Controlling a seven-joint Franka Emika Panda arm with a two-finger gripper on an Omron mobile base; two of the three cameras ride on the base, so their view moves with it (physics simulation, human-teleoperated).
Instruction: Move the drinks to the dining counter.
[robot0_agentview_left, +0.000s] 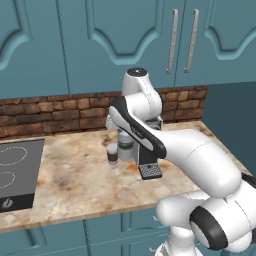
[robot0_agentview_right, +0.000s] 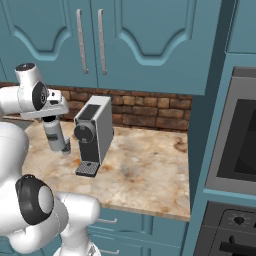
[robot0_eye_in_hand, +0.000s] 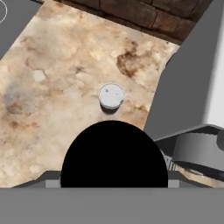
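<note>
hand view: black bottle cap (robot0_eye_in_hand: 113, 153) sits right at the pincer, grip state can't be told. paper cup (robot0_eye_in_hand: 111, 95) stands beyond on marble surface (robot0_eye_in_hand: 52, 87). advice: lift straight, clear the coffee machine (robot0_eye_in_hand: 192, 87).

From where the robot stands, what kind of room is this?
Most likely a home kitchen, in simulation: teal wall cabinets hang over a marble counter with a black stovetop set in it, a coffee machine stands on it, and an oven is built in beside.
</note>
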